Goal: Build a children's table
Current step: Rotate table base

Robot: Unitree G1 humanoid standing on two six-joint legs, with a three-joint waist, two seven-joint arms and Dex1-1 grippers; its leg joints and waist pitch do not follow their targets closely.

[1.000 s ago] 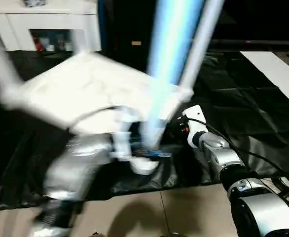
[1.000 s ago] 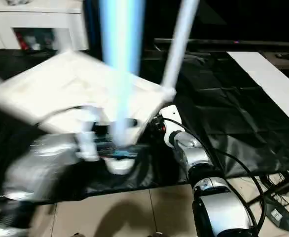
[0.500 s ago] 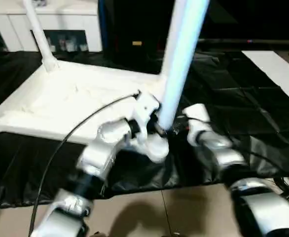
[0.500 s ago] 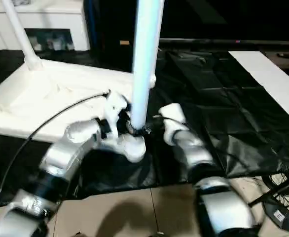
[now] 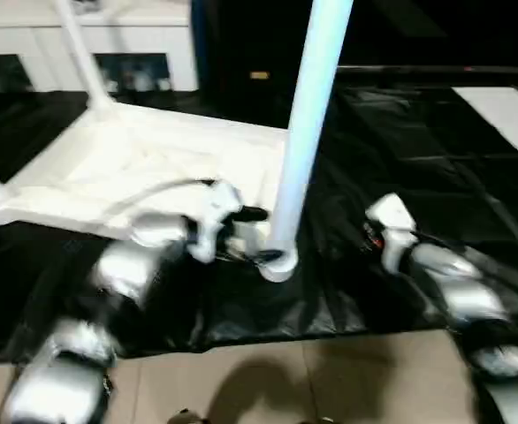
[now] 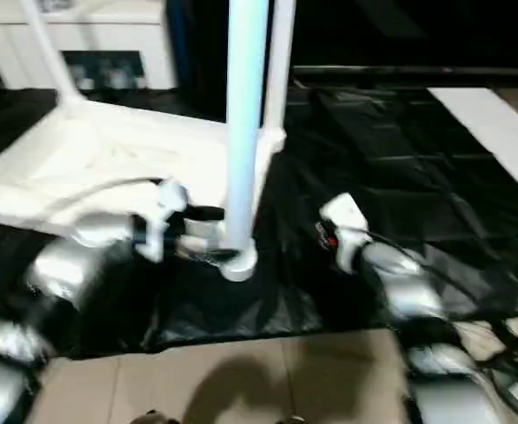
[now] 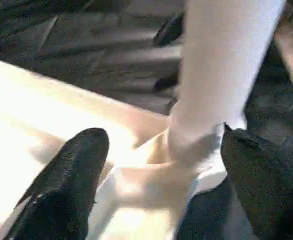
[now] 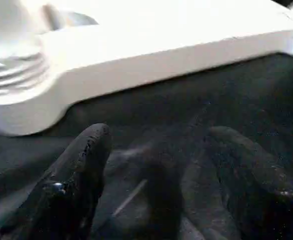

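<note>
Upturned white plastic children's table [image 5: 144, 168] rests on black sheeting [image 5: 418, 177]. Left gripper [image 7: 159, 192] spread wide around corner leg [image 5: 308, 124]; right gripper [image 8: 156, 175] wide, empty.

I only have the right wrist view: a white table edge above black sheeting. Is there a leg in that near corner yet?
Observer: Yes, a leg stands upright in the near corner socket.
Operator: Where's the left tool?
Observer: The left tool is at that socket, its fingers spread to either side of the leg's base, not closed on it.
Operator: Any other legs in?
Observer: A far leg rises from the far left corner of the tabletop.
</note>
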